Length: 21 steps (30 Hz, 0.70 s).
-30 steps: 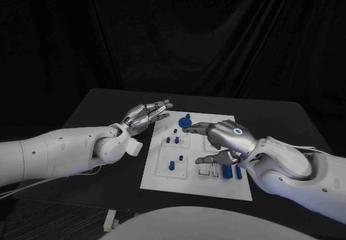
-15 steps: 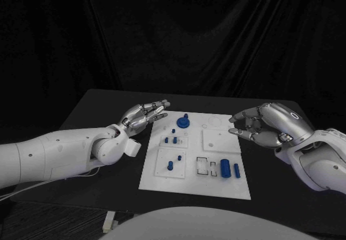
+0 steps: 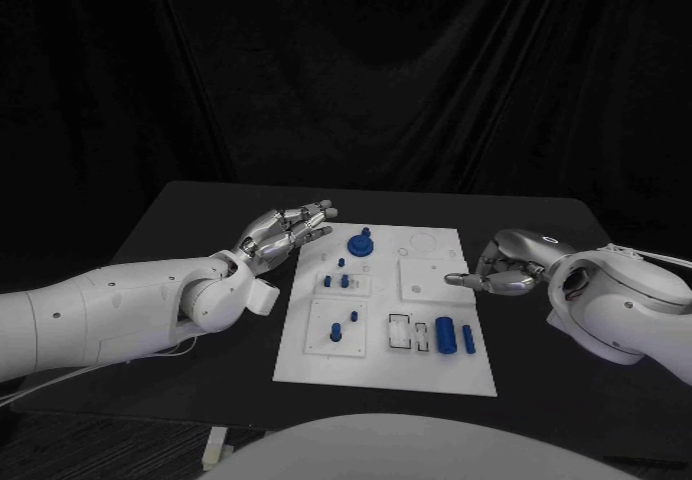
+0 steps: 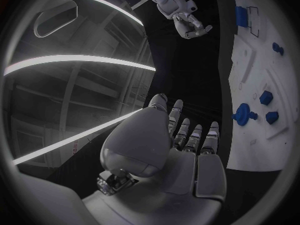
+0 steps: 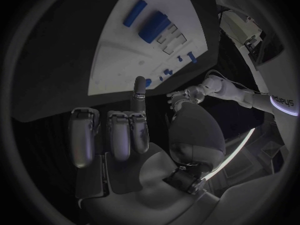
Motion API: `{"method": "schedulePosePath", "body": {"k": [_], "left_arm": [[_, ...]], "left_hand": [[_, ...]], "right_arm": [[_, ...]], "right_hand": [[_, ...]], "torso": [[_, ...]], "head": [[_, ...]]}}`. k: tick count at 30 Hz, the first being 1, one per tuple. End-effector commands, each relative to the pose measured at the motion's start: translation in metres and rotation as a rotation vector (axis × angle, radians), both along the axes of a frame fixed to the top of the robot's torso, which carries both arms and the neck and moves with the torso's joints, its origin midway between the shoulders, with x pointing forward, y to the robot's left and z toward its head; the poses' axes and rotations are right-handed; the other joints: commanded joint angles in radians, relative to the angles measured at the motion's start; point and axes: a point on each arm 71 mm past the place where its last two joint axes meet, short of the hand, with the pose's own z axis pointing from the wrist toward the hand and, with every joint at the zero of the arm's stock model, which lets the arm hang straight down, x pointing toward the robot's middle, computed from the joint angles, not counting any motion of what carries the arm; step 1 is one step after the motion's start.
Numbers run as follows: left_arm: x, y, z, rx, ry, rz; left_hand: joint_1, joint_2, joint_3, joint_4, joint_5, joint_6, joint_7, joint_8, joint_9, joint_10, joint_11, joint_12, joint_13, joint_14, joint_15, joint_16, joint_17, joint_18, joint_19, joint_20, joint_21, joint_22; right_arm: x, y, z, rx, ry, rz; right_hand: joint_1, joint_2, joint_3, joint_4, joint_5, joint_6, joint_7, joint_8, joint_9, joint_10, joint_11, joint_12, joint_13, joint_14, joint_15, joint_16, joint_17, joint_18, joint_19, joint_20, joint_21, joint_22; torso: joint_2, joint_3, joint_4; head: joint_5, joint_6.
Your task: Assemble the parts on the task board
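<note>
Head camera looks down; wrist cameras sit behind hands; all share task board (image 3: 389, 310).

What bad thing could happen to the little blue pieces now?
The right robot hand hovers just past the task board's right edge, fingers curled and holding nothing. If it swings back carelessly, it might knock the two blue cylinders lying nearby. The left robot hand, near the far left corner, could bump the blue knob.

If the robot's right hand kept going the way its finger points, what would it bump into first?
Probably the task board. The right hand sits just off the board's right edge, its finger aimed toward the white plate. Its height above the table is unclear, so it might pass over instead.
</note>
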Motion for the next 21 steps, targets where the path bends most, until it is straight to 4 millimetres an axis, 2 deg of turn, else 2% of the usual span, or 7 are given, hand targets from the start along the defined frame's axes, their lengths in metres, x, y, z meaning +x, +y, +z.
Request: {"method": "schedulePosePath", "body": {"k": [1, 4, 6, 8, 12, 15, 21], "left_arm": [[0.0, 0.0, 0.005, -0.044, -0.061, 0.015], [-0.001, 0.0, 0.006, -0.045, -0.063, 0.016], [-0.001, 0.001, 0.006, -0.045, -0.065, 0.019], [-0.001, 0.001, 0.006, -0.044, -0.068, 0.023], [-0.001, 0.003, 0.006, -0.042, -0.071, 0.027], [-0.002, 0.004, 0.007, -0.042, -0.07, 0.028], [-0.003, 0.005, 0.007, -0.034, -0.073, 0.022]], "left_hand": [[0.009, 0.004, 0.001, 0.005, 0.005, 0.002, -0.001, 0.004, 0.001, 0.0, 0.009, 0.004, 0.001, -0.001, -0.005, 0.005, 0.001, -0.013, 0.01, 0.0, 0.004, 0.001], [0.009, 0.002, 0.0, 0.005, 0.005, -0.004, -0.002, 0.004, 0.0, 0.0, 0.008, 0.003, 0.001, -0.001, -0.004, 0.005, 0.001, -0.013, 0.009, 0.0, 0.004, 0.0], [0.01, 0.0, 0.0, 0.004, 0.005, -0.01, -0.004, 0.003, -0.001, -0.001, 0.006, 0.003, 0.001, -0.001, -0.002, 0.005, 0.001, -0.013, 0.01, 0.0, 0.004, 0.0], [0.011, -0.002, -0.001, 0.005, 0.005, -0.038, -0.01, -0.003, -0.004, -0.001, 0.0, 0.004, 0.001, -0.001, 0.0, 0.005, 0.001, -0.014, 0.009, -0.001, 0.004, -0.003], [0.008, -0.004, -0.004, 0.007, 0.004, -0.107, -0.022, -0.017, -0.011, 0.0, -0.006, 0.011, 0.001, -0.001, 0.001, 0.007, 0.001, -0.014, 0.009, -0.001, 0.003, -0.004], [0.008, -0.004, -0.004, 0.007, 0.003, -0.105, -0.021, -0.017, -0.011, 0.0, -0.006, 0.011, 0.001, -0.001, 0.001, 0.007, 0.001, -0.014, 0.008, -0.001, 0.003, -0.005], [0.007, -0.003, -0.004, 0.007, 0.003, -0.095, -0.016, -0.015, -0.009, 0.0, -0.005, 0.009, 0.001, -0.001, 0.001, 0.007, 0.001, -0.014, 0.009, -0.001, 0.003, -0.004]], "right_arm": [[0.0, -0.004, -0.015, -0.192, 0.177, -0.063], [0.0, 0.003, -0.019, -0.201, 0.226, -0.061], [0.001, 0.006, -0.02, -0.204, 0.245, -0.059], [0.001, 0.011, -0.022, -0.212, 0.268, -0.055], [0.004, 0.016, -0.025, -0.222, 0.287, -0.052], [0.006, 0.019, -0.027, -0.225, 0.294, -0.054], [0.008, 0.023, -0.032, -0.237, 0.309, -0.052]], "right_hand": [[0.029, 0.059, -0.023, -0.004, 0.038, 0.003, 0.003, -0.024, -0.002, 0.105, -0.006, 0.003, 0.263, 0.107, -0.007, 0.003, 0.263, -0.016, 0.079, -0.005, 0.009, 0.244], [0.079, 0.076, -0.023, -0.006, 0.105, -0.005, 0.011, -0.061, -0.012, 0.105, 0.001, 0.003, 0.263, 0.107, -0.002, 0.003, 0.263, -0.018, 0.079, 0.0, 0.019, 0.246], [0.091, 0.076, -0.023, -0.006, 0.125, -0.006, 0.012, -0.069, -0.013, 0.105, 0.003, 0.003, 0.263, 0.107, -0.001, 0.003, 0.263, -0.017, 0.079, 0.001, 0.019, 0.245], [0.126, 0.076, -0.021, -0.009, 0.186, -0.001, 0.012, -0.078, -0.008, 0.105, 0.003, 0.003, 0.263, 0.107, -0.001, 0.003, 0.263, -0.017, 0.078, 0.002, 0.02, 0.245], [0.137, 0.073, -0.023, -0.01, 0.193, -0.002, 0.013, -0.082, -0.006, 0.105, 0.003, 0.003, 0.263, 0.107, -0.001, 0.003, 0.263, -0.016, 0.075, 0.002, 0.016, 0.244], [0.136, 0.07, -0.033, -0.006, 0.204, -0.053, 0.027, -0.106, 0.004, 0.105, 0.014, 0.003, 0.263, 0.107, 0.005, 0.003, 0.263, -0.009, 0.06, 0.006, -0.011, 0.234], [0.135, 0.073, -0.038, -0.007, 0.205, -0.061, 0.027, -0.091, 0.048, 0.105, 0.016, 0.003, 0.263, 0.107, 0.009, 0.003, 0.263, -0.008, 0.058, 0.01, -0.014, 0.233]], "torso": [[0.001, 0.0005, -0.0004], [0.0, 0.0003, -0.0013], [0.0, 0.0002, -0.0004], [-0.001, 0.0, 0.0001], [0.0, 0.0001, 0.0006], [0.0, 0.0002, 0.0005], [0.0, 0.0, 0.0012]], "head": [[0.004, 0.0], [0.006, 0.0], [0.006, 0.0], [0.008, 0.0], [0.005, 0.0], [0.007, 0.0], [0.01, 0.0]]}}
